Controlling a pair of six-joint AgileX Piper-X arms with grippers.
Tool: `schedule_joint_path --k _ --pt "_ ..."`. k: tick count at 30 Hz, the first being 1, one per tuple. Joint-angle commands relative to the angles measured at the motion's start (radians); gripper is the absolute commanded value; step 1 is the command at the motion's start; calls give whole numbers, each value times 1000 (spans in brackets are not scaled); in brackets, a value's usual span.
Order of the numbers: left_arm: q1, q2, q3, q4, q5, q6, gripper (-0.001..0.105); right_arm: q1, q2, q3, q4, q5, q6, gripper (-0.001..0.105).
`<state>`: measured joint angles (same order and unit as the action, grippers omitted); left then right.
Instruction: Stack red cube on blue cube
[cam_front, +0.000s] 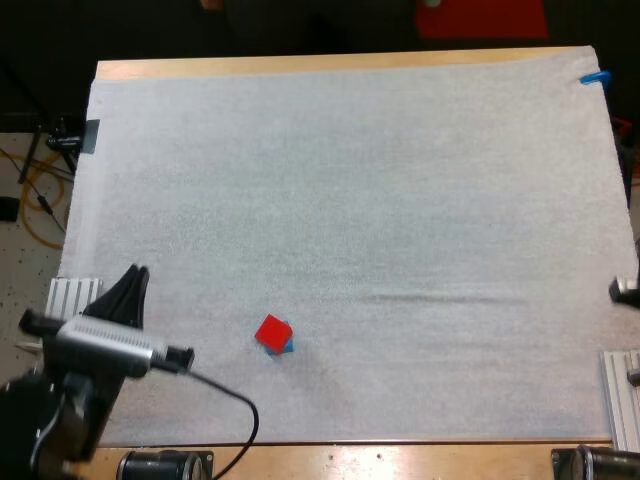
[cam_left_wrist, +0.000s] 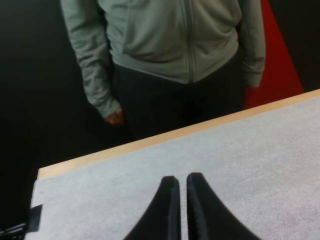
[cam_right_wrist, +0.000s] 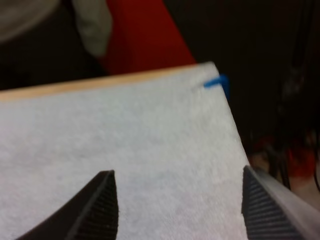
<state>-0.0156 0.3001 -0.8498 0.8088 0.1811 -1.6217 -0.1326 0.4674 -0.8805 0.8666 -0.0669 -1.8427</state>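
White mat on the counter: red cube already sits on blue cube, both jaws clear.
Left jaws pressed together on nothing, by the near-left corner; right jaws spread wide, empty, at the right edge. Red cube rests skewed on blue cube by the near edge, left of centre, near the left jaws but apart, well apart from the right. Stack looks done; best hold both arms back, no nudging. Person stands beyond the far edge.

Robotics lab workbench: a wooden table covered by a white mat, ribbed metal mounts at its near corners, a yellow floor cable past its left edge, and a person standing at its far edge.
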Motion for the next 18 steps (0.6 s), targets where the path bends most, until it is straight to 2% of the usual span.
schedule_joint_path --k 1,12,18 --pt "-5 -44 -5 27 -12 4 0 -3 -77 20 -3 -26 -12 54" --pt "-5 -314 72 182 -19 4 0 -3 -419 130 120 -28 -1 54" --pt "-5 -457 101 275 -117 4 0 -3 -523 154 159 -35 6 54"
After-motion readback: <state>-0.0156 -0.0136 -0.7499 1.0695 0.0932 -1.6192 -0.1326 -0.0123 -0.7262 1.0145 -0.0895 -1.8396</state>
